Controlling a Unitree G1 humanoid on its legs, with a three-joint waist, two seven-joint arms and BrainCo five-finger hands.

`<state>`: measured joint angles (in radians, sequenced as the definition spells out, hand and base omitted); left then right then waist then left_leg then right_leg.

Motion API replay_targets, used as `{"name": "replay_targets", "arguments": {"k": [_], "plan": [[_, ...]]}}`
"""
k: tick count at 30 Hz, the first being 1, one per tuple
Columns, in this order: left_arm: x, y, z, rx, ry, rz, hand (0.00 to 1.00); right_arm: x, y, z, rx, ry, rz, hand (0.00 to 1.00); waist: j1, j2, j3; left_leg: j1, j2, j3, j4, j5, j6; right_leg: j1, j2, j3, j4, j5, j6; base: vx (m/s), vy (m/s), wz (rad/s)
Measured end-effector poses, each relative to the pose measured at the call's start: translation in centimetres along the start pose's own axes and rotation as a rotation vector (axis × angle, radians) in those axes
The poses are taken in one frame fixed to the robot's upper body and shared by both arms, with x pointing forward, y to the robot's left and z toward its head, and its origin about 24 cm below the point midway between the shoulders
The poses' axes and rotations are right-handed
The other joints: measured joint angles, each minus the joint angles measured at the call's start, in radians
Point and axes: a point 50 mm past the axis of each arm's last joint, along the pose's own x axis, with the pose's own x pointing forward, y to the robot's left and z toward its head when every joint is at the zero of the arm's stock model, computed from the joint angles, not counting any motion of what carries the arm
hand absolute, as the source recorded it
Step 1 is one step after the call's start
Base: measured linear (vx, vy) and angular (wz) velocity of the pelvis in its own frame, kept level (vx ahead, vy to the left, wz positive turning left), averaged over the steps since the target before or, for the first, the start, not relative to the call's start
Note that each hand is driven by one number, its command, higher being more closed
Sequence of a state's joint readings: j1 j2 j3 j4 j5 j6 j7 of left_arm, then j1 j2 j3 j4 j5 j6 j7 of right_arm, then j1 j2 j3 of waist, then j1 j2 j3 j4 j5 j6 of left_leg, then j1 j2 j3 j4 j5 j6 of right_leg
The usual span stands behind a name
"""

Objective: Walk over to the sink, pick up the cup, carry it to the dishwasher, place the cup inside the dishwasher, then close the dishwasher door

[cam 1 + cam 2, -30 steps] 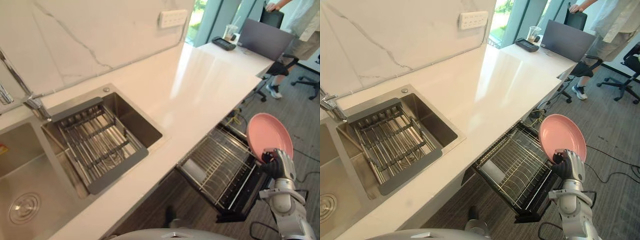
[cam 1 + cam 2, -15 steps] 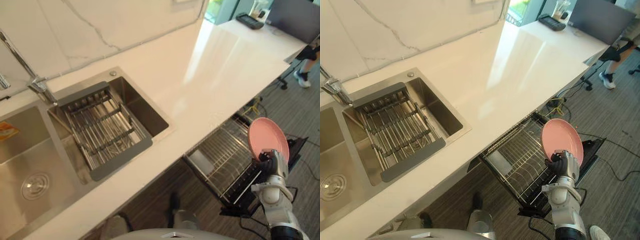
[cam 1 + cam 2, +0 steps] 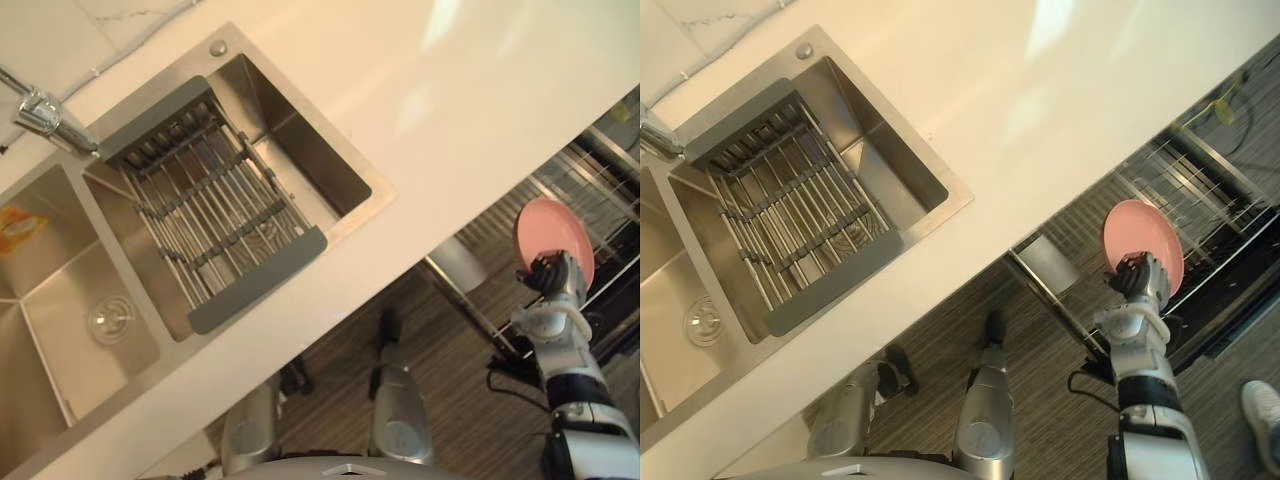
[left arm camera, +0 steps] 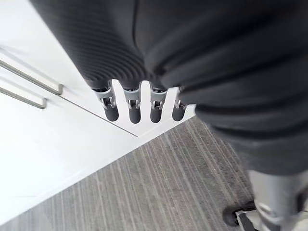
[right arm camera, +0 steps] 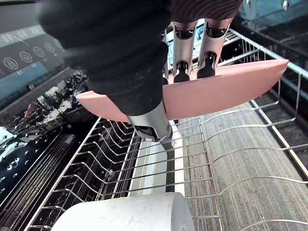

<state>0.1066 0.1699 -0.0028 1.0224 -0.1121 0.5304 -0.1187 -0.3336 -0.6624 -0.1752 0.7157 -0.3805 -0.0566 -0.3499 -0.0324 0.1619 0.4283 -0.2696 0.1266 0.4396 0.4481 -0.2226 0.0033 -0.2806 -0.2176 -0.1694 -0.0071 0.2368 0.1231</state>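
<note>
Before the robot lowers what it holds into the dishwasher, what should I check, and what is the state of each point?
1. Right hand has a firm hold: ok, fingers and thumb pinch the plate at its lower edge.
2. Held thing is the cup that the task names: not ok, it is a pink plate.
3. Rack is pulled out under the plate: ok.
4. Wires right under the plate are free: ok; a white container sits in the rack, apart from the plate.
5. Left hand is free: ok, fingers straight, holding nothing.
</note>
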Motion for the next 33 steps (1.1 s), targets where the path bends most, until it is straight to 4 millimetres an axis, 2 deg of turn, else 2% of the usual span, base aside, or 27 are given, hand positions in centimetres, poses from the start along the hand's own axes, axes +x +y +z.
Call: {"name": "replay_targets", "arguments": {"k": [2, 6, 10, 11, 15, 18, 23, 25, 28, 30, 31, 33], "plan": [[0.1, -0.4, -0.3, 0.035, 0.024, -0.021, 0.0, 0.7, -0.8, 0.4, -0.032, -0.013, -0.007, 1.0, -0.001, 0.02, 0.008, -0.003, -0.019, 0.0, -0.02, 0.016, 0.008, -0.017, -0.01, 0.004, 0.001, 0.011, -0.005, 0.0, 0.0, 0.0], [0.1, -1.0, -0.2, 0.081, 0.039, -0.046, 0.0, 2.3, -2.9, 1.8, -0.08, -0.056, -0.022, 1.0, 0.006, 0.051, 0.032, -0.01, -0.052, -0.001, -0.056, 0.036, 0.018, -0.062, -0.032, 0.025, 0.033, 0.009, 0.007, 0.0, 0.005, -0.03], [0.1, -1.4, 0.5, 0.091, 0.011, -0.066, 0.0, 2.9, -3.2, 2.2, -0.11, -0.06, 0.002, 1.0, 0.006, 0.065, 0.041, -0.021, -0.085, -0.003, -0.086, 0.052, 0.029, -0.099, -0.061, 0.032, 0.065, -0.005, 0.008, -0.05, 0.027, 0.1], [0.1, -1.6, 0.9, 0.092, -0.007, -0.081, 0.0, 3.0, -3.0, 2.2, -0.119, -0.058, 0.012, 0.0, 0.007, 0.067, 0.045, -0.032, -0.088, -0.004, -0.086, 0.053, 0.03, -0.11, -0.066, 0.032, 0.069, -0.005, 0.008, -0.06, 0.026, 0.12], [-0.1, -2.9, 2.6, 0.112, -0.087, -0.113, 0.0, 3.4, -3.6, 2.0, -0.136, -0.005, -0.004, 0.0, 0.006, 0.067, 0.047, -0.053, -0.104, -0.01, -0.087, 0.054, 0.032, -0.126, -0.082, 0.028, 0.072, -0.001, 0.01, -0.04, 0.017, 0.12], [-0.3, -4.3, 4.0, 0.115, -0.132, -0.148, 0.0, 3.5, -3.9, 0.8, -0.124, 0.093, -0.026, 0.0, 0.006, 0.067, 0.047, -0.074, -0.107, -0.026, -0.086, 0.056, 0.028, -0.132, -0.085, 0.015, 0.069, -0.006, 0.016, -0.03, -0.01, 0.16], [0.0, -4.3, 3.1, 0.069, -0.088, -0.143, 0.0, 2.6, -1.7, 0.0, -0.014, 0.175, 0.003, 0.0, -0.006, 0.067, 0.047, -0.075, -0.101, -0.036, -0.082, 0.066, 0.029, -0.128, -0.081, 0.0, 0.071, -0.008, 0.012, 0.03, -0.032, 0.04], [0.0, -4.3, 3.1, 0.063, -0.085, -0.143, 0.0, 2.3, -1.4, -0.4, 0.004, 0.196, 0.004, 0.0, -0.008, 0.065, 0.048, -0.058, -0.1, -0.05, -0.08, 0.065, 0.027, -0.108, -0.079, -0.007, 0.08, -0.017, 0.013, 0.03, -0.037, 0.07], [-0.1, -3.9, 3.3, 0.005, -0.108, -0.131, 0.0, 1.6, -0.5, -0.6, 0.178, 0.221, 0.013, 0.0, -0.011, 0.041, 0.065, 0.006, -0.092, -0.059, -0.083, 0.051, 0.01, -0.053, -0.072, -0.01, 0.104, -0.05, 0.014, 0.01, -0.028, -0.03], [0.0, -3.3, 2.8, -0.014, -0.109, -0.111, 0.0, 0.5, 0.1, 1.0, 0.293, 0.122, 0.031, 0.0, -0.031, 0.003, 0.09, 0.057, -0.077, -0.059, -0.085, 0.032, 0.003, 0.004, -0.06, -0.015, 0.096, -0.058, 0.017, 0.0, -0.029, -0.13], [0.1, -3.2, 2.7, -0.022, -0.108, -0.109, 0.0, 0.1, 0.2, 1.3, 0.319, 0.096, 0.026, 0.0, -0.035, 0.0, 0.092, 0.072, -0.074, -0.057, -0.086, 0.029, 0.001, 0.02, -0.056, -0.016, 0.088, -0.057, 0.017, 0.01, -0.03, -0.13], [0.2, -2.5, 1.5, -0.051, -0.099, -0.095, 0.0, -1.4, -0.3, 2.1, 0.394, 0.016, -0.019, 0.0, -0.059, -0.038, 0.089, 0.114, -0.06, -0.059, -0.089, 0.02, -0.008, 0.08, -0.04, -0.028, 0.054, -0.055, 0.015, 0.03, -0.028, -0.03]]}}
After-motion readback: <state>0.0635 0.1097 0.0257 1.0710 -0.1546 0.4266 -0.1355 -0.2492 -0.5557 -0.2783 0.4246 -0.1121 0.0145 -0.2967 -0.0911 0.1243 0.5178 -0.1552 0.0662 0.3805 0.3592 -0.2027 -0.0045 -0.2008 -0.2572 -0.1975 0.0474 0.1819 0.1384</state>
